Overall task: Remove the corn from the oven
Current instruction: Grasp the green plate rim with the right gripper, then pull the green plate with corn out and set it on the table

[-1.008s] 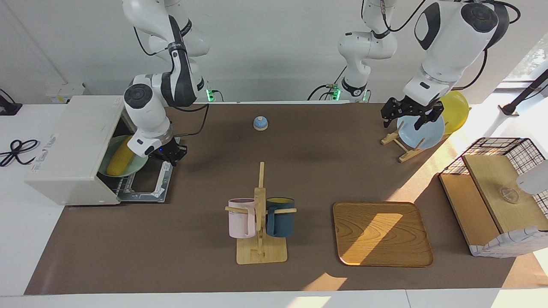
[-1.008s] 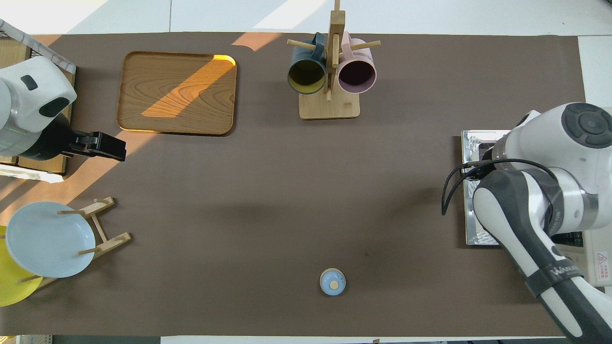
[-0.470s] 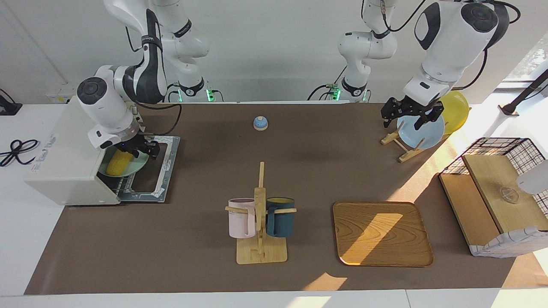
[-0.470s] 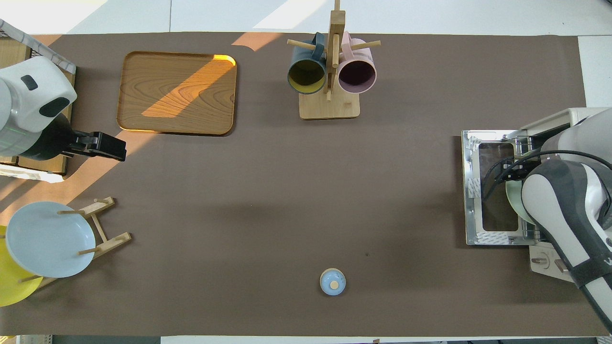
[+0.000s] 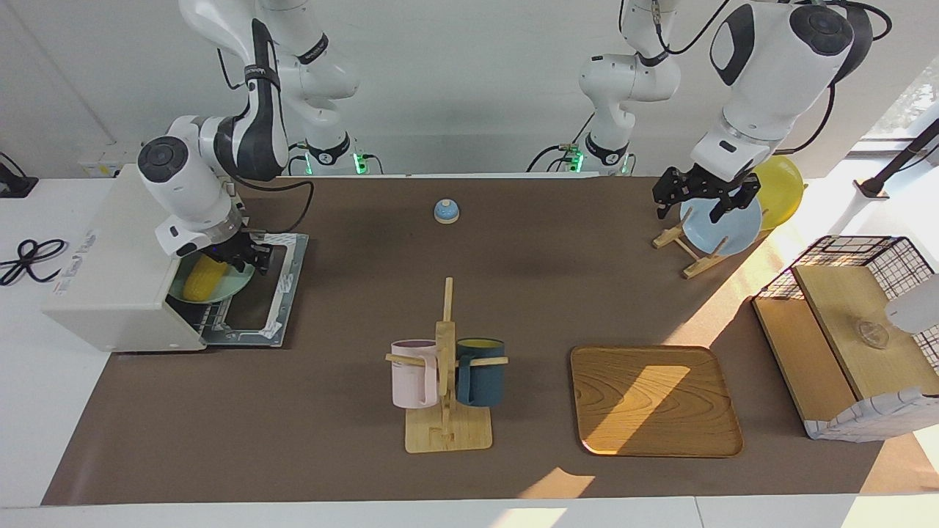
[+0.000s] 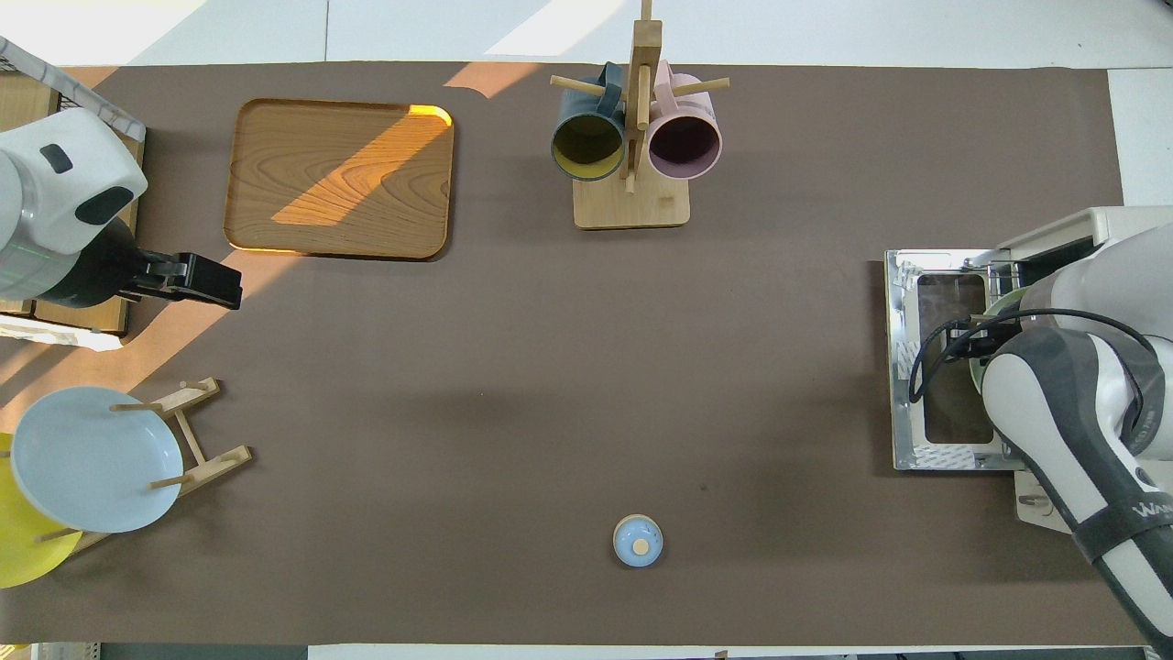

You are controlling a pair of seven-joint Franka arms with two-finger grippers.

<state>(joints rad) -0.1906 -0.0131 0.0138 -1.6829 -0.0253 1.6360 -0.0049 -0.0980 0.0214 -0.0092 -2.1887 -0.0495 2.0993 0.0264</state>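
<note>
The white oven (image 5: 110,257) stands at the right arm's end of the table. Its door (image 5: 257,308) lies open and flat. The yellow corn (image 5: 199,282) lies on a pale green plate (image 5: 229,286) on the rack at the oven's mouth. My right gripper (image 5: 246,257) is down at the oven's mouth, over the plate and right at the corn's end. In the overhead view the right arm hides the corn; the oven (image 6: 1100,229) and its door (image 6: 944,367) show. My left gripper (image 5: 700,198) waits open and empty over the plate rack.
A wooden mug rack (image 5: 446,367) with two mugs stands mid-table. A wooden tray (image 5: 655,400) lies beside it. A small blue bell (image 5: 447,211) sits near the robots. A blue plate (image 5: 722,220), a yellow plate (image 5: 781,187) and a wire basket (image 5: 858,330) are at the left arm's end.
My right gripper moved from over the open door to the oven's mouth by the corn, then shifted only slightly. The left arm has not moved.
</note>
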